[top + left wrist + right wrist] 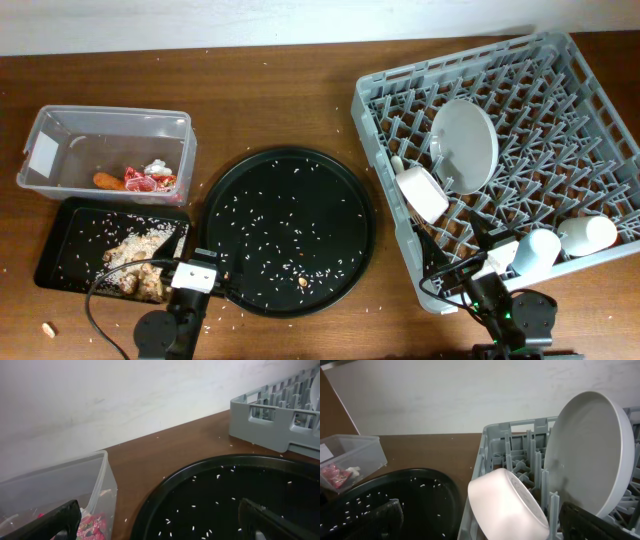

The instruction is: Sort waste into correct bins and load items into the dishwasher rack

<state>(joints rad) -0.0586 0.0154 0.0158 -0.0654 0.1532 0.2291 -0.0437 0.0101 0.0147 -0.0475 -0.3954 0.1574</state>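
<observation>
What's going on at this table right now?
Two robot arms are sorting a meal's leftovers. The large grey plastic dishwasher rack holds a pale round plate on edge, a white bowl and two small cups. The clear plastic tub holds an orange carrot-like stick, a red wrapper and crumpled white paper; brownish food scraps lie in the shallow black rectangular tray. Both grippers are open and empty: the left gripper over the rice-strewn large round black tray, the right gripper by the rack's near edge.
</observation>
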